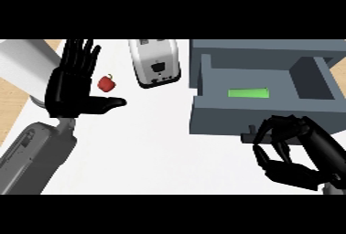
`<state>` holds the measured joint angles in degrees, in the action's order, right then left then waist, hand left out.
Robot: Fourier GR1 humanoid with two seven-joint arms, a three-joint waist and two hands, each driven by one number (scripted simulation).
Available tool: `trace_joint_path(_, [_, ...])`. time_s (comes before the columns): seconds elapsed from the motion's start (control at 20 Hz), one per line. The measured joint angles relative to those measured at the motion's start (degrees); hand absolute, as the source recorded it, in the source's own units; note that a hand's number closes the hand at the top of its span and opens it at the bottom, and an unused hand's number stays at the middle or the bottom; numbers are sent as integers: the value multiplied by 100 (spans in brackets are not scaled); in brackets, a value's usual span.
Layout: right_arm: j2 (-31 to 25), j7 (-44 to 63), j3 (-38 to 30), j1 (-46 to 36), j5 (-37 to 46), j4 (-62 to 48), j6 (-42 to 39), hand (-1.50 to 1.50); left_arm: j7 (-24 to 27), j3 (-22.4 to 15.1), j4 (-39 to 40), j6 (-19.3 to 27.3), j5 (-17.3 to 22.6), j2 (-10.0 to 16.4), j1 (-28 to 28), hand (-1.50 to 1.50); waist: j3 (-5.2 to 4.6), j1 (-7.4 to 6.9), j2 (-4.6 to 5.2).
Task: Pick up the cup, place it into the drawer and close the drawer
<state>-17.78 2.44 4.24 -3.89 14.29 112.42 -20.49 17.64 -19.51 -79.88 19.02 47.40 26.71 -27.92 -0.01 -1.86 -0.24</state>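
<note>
Count, head view:
- 2 × black hand with fingers and thumb: left hand [71,87], right hand [321,146]
- 1 × grey forearm [34,155] in full; second barely shows, lower right corner
- 1 × grey box-shaped drawer [256,116], open
- 1 × flat bright-green item [248,93] inside it
- 1 × small red rounded object [107,83]
- 1 × white-and-silver toaster [157,61]
- 1 × pale grey rounded object [24,64], top left, kind unclear

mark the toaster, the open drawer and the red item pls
toaster [157,64], head view, its upper face
drawer [216,119], head view, front panel
red item [107,83], head view, its middle
</note>
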Motion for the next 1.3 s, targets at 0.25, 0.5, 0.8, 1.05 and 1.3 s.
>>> trace_joint_path(0.25, [-186, -648, 526, -82, 1297, -697, 338, 150, 102, 269, -309, -422, 92, 332, 657, -150, 2, 18, 19])
trace_joint_path(0.5, [15, -1075, 836, -466, 2145, -1809, 843, -150, 133, 617, -556, -842, 159, 536, 1245, -150, 3, 61, 28])
trace_joint_path(0.8, [189, -1411, 855, -1100, 2758, -3223, 1211, -150, 354, 930, -472, -1421, 42, 509, 1804, -150, 2, 95, 35])
trace_joint_path(1.05, [389, -1677, 781, -1656, 3099, -4427, 1457, -150, 381, 1285, -603, -1838, 24, 559, 2244, -150, 3, 98, 35])
trace_joint_path(1.3, [631, -2059, 474, -2492, 3242, -5879, 1795, -150, 232, 1525, -588, -2077, -36, 484, 2316, -150, -1, 80, 34])
